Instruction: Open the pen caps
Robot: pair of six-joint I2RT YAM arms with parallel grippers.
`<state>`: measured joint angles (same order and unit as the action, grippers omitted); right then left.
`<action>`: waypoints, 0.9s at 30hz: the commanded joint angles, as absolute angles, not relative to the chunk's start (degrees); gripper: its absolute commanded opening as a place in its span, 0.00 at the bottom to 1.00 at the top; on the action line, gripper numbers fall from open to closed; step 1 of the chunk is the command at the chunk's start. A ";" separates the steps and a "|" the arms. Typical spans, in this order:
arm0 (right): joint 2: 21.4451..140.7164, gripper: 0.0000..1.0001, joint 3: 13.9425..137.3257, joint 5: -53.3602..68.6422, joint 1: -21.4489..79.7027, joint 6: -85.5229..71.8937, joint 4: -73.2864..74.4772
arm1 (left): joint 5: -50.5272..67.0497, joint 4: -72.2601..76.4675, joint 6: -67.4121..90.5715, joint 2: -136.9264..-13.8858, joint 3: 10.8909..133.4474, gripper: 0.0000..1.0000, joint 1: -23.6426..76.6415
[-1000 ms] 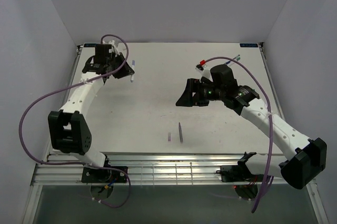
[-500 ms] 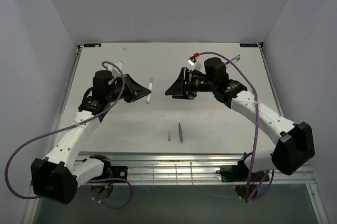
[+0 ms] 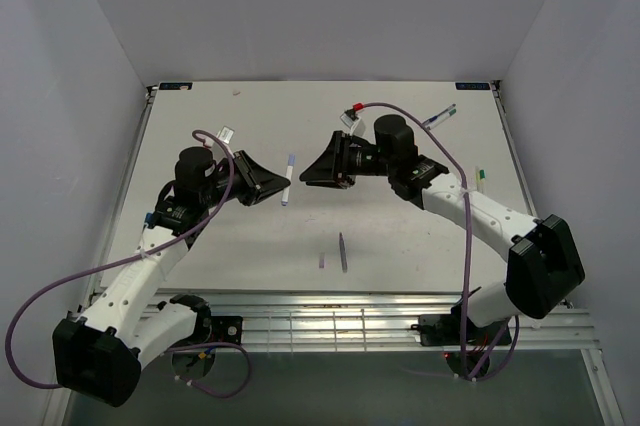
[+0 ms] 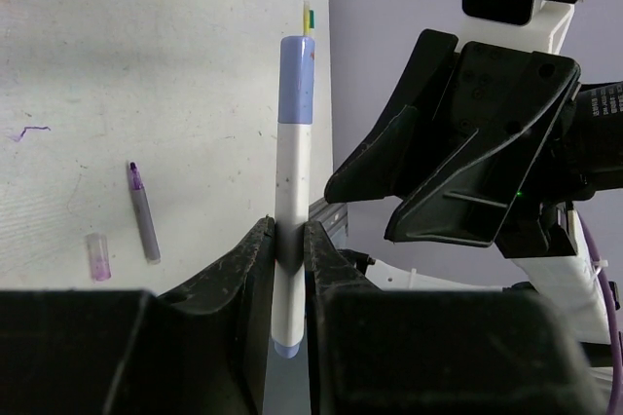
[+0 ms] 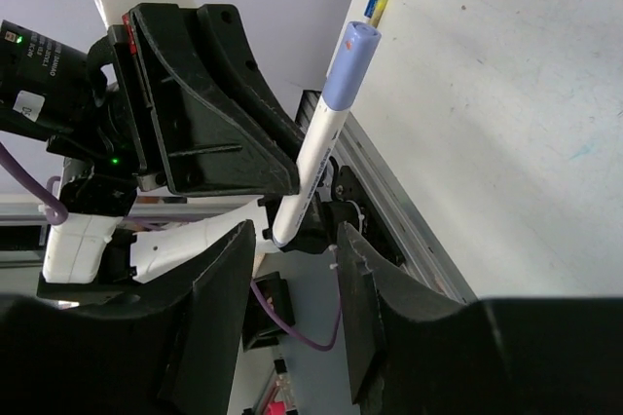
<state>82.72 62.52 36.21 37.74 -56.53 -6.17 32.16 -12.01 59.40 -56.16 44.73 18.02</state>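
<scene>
Swung the left arm in from the far left to mid-desk over the last second, and carried the pen along with it. Slid the right arm leftward to meet it, then closed the gap a touch more in the last half-second.

Clamped the left fingers narrow on the white barrel, below its middle, toward the tail end. Held the pen up off the desk, roughly upright in the left wrist view, blue cap still seated on the far end.

Parked the right fingers just beside the barrel, tips facing the left fingers, and not touching the pen as far as could be seen. Left those right fingers parted, wider than the pen, and gripped nothing. Lined the pen's tail up between them in the right wrist view, cap pointing away.

Down on the desk: left a grey purple-tipped pen lying uncapped near the front edge, its purple cap just beside it but apart. Left three more pens on the right side, two by the back corner, another along the right edge, colours too small to call.
</scene>
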 commanded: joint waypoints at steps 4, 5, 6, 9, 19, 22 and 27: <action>85.51 0.47 61.52 36.65 40.25 -61.79 -17.31 | 33.22 -10.99 60.64 -54.58 44.65 0.00 18.28; 85.78 0.47 61.78 36.39 40.51 -61.79 -17.31 | 33.22 -10.90 60.73 -54.41 44.65 0.00 18.37; 86.04 0.48 62.05 36.30 40.78 -61.87 -17.58 | 33.31 -10.81 60.65 -54.40 44.82 0.00 18.37; 86.48 0.49 62.31 35.60 41.13 -62.14 -18.02 | 33.57 -10.90 60.65 -54.40 45.09 0.00 18.37; 86.83 0.49 61.52 34.37 41.13 -63.63 -20.21 | 34.80 -10.55 60.82 -53.27 44.21 0.00 18.37; 87.62 0.49 61.70 34.37 41.22 -64.77 -20.92 | 34.89 -10.46 61.08 -52.56 43.95 0.00 18.37; 88.68 0.47 61.79 34.28 41.22 -66.88 -23.90 | 35.24 -10.55 61.26 -52.30 43.95 0.00 18.37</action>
